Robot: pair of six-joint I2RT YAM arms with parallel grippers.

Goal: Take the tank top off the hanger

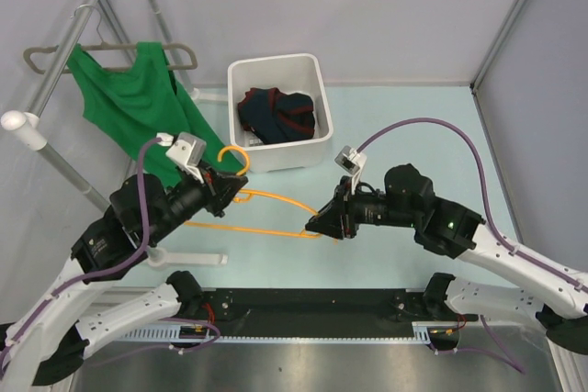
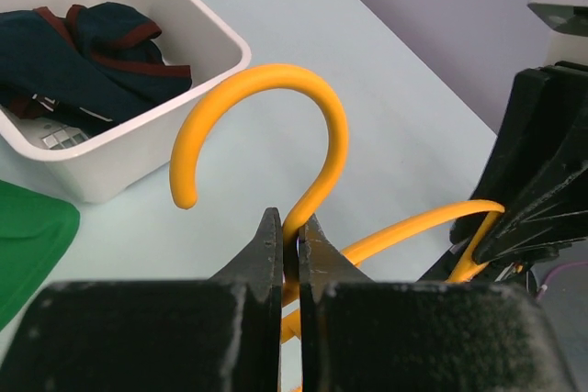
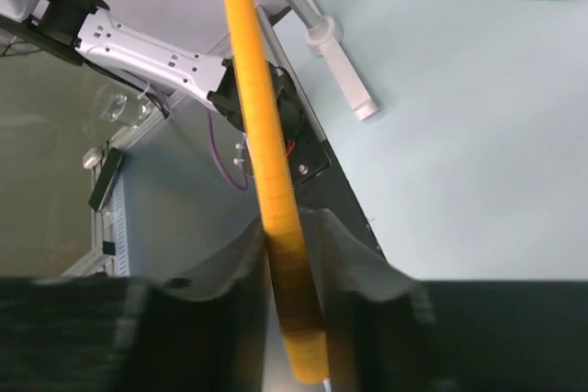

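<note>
Left fingers (image 2: pixel 261 259): closed tight on the neck of the orange hanger (image 2: pixel 323 126), just under its hook. Right fingers (image 3: pixel 360 268): pinched together on one end of that same hanger's bar (both arms share it, above the bench (image 1: pixel 404 135)). Hangers, two: the orange one and the grey-beige hanger (image 1: pixel 41 49), hooked on the slanted rail (image 1: pixel 44 89) at far left; tank top (image 1: pixel 129 103), one, green, hanging on the grey-beige hanger; white bin (image 1: pixel 276 65), one, holding one navy garment (image 1: pixel 276 112).
</note>
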